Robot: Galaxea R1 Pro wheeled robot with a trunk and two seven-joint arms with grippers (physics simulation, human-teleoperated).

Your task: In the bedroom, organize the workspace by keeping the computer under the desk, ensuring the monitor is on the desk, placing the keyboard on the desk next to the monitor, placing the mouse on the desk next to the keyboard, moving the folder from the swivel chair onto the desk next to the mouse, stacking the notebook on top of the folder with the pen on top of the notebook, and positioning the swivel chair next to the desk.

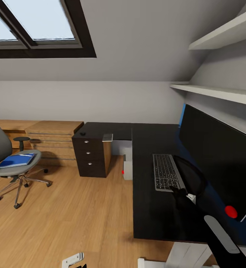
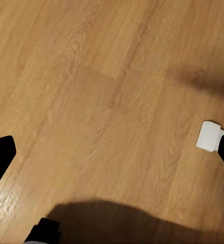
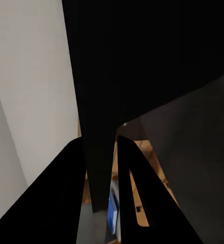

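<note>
The grey keyboard (image 1: 167, 172) lies on the black desk (image 1: 153, 212), beside the big dark monitor (image 1: 220, 156). My right gripper (image 1: 179, 192) sits at the keyboard's near end, and in the right wrist view its dark fingers (image 3: 74, 193) press against a thin dark slab, apparently the keyboard. The blue folder (image 1: 16, 160) rests on the grey swivel chair (image 1: 5, 163) at the far left. A small black mouse (image 1: 83, 133) and a pale notebook (image 1: 107, 137) lie at the desk's far end. The pale computer (image 1: 127, 163) stands under the desk. My left gripper (image 2: 112, 157) hangs open over the floor.
A dark drawer unit (image 1: 91, 156) stands under the desk's far wing, with a low wooden cabinet (image 1: 48, 139) beside it along the wall. White shelves (image 1: 220, 93) hang above the monitor. Wooden floor (image 1: 71, 208) stretches between chair and desk.
</note>
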